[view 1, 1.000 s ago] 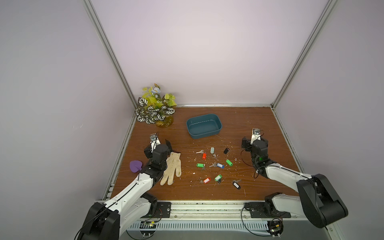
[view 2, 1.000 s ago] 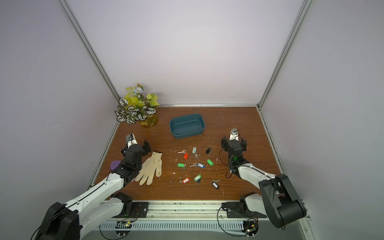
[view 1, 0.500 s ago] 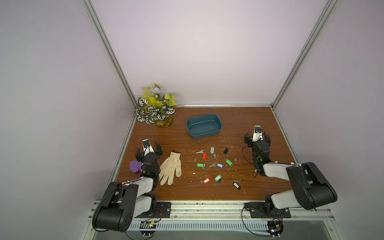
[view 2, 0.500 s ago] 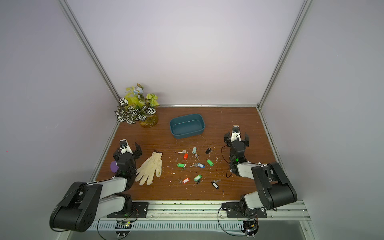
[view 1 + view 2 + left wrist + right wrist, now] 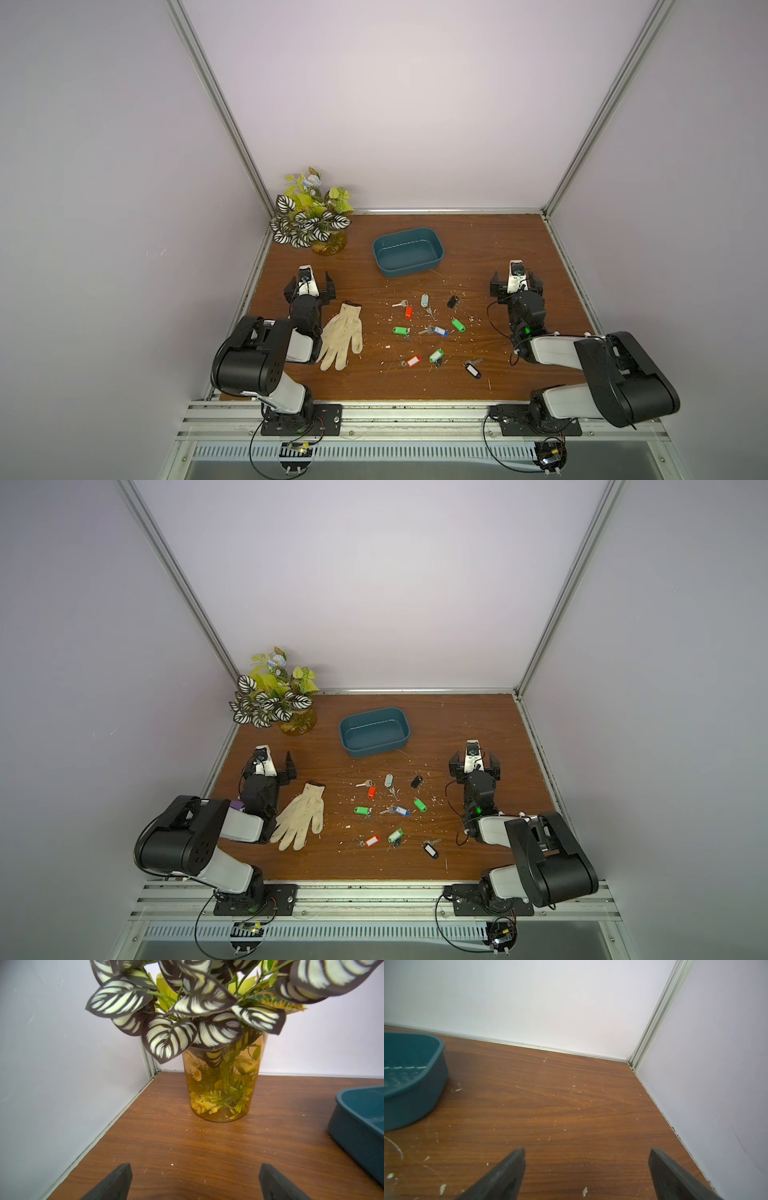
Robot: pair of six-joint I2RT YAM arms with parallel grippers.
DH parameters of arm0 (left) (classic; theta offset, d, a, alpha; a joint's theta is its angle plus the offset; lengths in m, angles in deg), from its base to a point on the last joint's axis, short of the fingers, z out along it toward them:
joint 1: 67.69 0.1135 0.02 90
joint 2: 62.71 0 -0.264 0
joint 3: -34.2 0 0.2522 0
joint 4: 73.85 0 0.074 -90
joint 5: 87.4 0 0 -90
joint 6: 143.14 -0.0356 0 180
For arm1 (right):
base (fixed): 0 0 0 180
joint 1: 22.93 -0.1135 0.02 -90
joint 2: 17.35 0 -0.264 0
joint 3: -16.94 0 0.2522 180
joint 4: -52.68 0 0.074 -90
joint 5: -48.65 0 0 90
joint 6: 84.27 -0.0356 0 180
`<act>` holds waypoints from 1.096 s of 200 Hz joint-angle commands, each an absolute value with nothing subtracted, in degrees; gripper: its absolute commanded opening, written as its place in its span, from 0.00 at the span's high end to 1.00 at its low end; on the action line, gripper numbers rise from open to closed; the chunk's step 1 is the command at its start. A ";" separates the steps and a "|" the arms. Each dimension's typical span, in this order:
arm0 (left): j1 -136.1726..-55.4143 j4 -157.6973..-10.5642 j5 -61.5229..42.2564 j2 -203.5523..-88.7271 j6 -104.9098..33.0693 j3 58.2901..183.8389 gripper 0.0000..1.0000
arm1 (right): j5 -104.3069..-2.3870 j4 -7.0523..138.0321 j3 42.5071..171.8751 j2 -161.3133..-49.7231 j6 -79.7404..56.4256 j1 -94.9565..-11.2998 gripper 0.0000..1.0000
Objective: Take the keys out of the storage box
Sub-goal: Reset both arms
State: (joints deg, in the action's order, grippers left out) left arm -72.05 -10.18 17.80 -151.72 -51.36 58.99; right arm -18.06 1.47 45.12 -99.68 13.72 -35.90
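Storage box: the dark teal storage box (image 5: 409, 270) stands upright at the back middle of the tabletop (image 5: 498, 241). Its floor shows bare in both top views, and the part seen from the right wrist holds no key either.
Keys: the keys (image 5: 440, 331) lie scattered on the wood in front of the box, well apart from its wall and between the two arms. About nine tags show, in red, green, blue, grey and black.
Left end effector: the left end effector (image 5: 309, 286) hangs low over the left side of the tabletop with its jaws spread wide and nothing between them. Its wrist view shows only bare wood between the fingers (image 5: 116, 1180), with the potted plant (image 5: 222, 1088) ahead.
Right end effector: the right end effector (image 5: 516, 284) also has its jaws wide apart and empty, over bare wood near the right wall.
Just changed: within the last second both arms have shifted at the elbows, while their grippers have stayed nearly in place over the tabletop. The keys, the box and the glove (image 5: 343, 338) have not shifted.
Meaning for the task: with every visible key out on the wood and both grippers empty, the removal looks finished. The small shift reads as parking rather than a fresh approach.
Doubt: the box's near wall hides a thin strip of its floor from the top views, so a last key there cannot be fully ruled out.
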 commanded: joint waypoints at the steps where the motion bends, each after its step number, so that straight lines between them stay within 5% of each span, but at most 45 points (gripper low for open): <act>1: -71.21 -9.18 16.39 -152.01 -51.83 58.59 0.01 | -17.96 -5.61 45.15 -103.67 11.35 -34.90 0.00; 46: -71.21 -9.07 16.49 -151.97 -51.87 58.51 0.01 | -28.46 -9.22 42.63 -105.57 4.83 -26.97 0.01; 219: -71.14 -9.50 16.23 -152.09 -51.78 58.88 0.01 | -28.59 -11.47 42.01 -105.85 4.85 -26.89 0.00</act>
